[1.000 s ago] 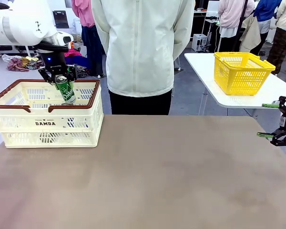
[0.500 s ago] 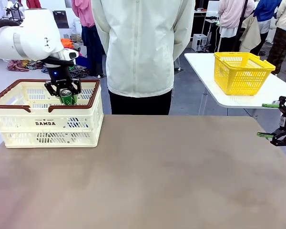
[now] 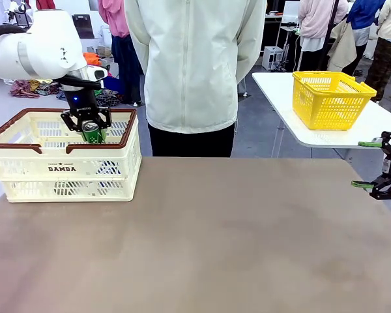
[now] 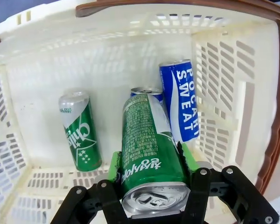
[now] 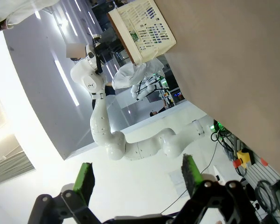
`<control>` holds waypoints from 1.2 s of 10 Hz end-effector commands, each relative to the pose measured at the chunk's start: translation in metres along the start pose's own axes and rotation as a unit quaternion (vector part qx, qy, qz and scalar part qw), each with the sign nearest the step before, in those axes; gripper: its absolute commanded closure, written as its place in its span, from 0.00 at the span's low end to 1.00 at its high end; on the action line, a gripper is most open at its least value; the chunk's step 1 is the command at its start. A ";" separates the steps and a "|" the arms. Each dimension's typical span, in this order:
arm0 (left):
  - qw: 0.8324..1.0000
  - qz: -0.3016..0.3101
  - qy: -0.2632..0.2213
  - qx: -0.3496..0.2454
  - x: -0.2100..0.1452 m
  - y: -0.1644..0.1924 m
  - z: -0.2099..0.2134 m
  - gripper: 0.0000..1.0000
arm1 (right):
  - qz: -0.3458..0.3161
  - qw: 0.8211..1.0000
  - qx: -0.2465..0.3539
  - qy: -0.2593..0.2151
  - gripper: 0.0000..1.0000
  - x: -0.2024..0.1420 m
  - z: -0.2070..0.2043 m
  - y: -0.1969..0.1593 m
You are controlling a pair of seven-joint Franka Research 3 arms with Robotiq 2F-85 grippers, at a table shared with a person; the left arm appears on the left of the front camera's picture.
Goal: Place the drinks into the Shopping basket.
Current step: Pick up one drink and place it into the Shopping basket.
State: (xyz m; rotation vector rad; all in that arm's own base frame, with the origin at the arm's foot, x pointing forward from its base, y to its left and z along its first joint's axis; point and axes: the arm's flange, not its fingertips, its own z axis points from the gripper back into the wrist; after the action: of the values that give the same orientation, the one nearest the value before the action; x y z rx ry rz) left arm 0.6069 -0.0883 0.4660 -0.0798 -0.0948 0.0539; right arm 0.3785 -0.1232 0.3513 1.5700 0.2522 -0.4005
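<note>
My left gripper (image 3: 90, 125) is lowered inside the cream-white Shopping basket (image 3: 26, 160), shut on a green drink can (image 3: 91, 132). In the left wrist view the green pads of my left gripper (image 4: 150, 161) clamp that green can (image 4: 149, 149), held with its silver top toward the camera, above the Shopping basket's floor (image 4: 46, 182). On that floor lie a second green can (image 4: 81, 130) and a blue Pocari Sweat can (image 4: 182, 100). Another can's silver top (image 4: 145, 91) peeks out behind the held one. My right gripper (image 3: 376, 164) hangs open at the table's right edge, and in its own view (image 5: 137, 175) holds nothing.
A person in a pale jacket (image 3: 195, 65) stands at the far side of the brown table (image 3: 215, 241). A yellow mesh basket (image 3: 329, 98) rests on a white side table (image 3: 378, 124) at the back right. The right wrist view shows the Shopping basket (image 5: 142, 28) far off.
Over the last second my left gripper swung right and sank with the green can deeper into the basket, turning it more upright. For the last half second it has held still. The right arm has not moved.
</note>
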 end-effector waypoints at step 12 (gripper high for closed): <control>1.000 -0.009 -0.003 -0.022 -0.005 -0.002 0.019 0.00 | -0.005 1.000 -0.006 0.004 0.00 -0.002 0.000 0.004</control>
State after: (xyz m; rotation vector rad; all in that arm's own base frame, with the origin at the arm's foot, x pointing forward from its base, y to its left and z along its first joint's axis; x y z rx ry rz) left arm 0.6066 -0.0899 0.4764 -0.0964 -0.0901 0.0445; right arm 0.3785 -0.1232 0.3513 1.5700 0.2522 -0.4005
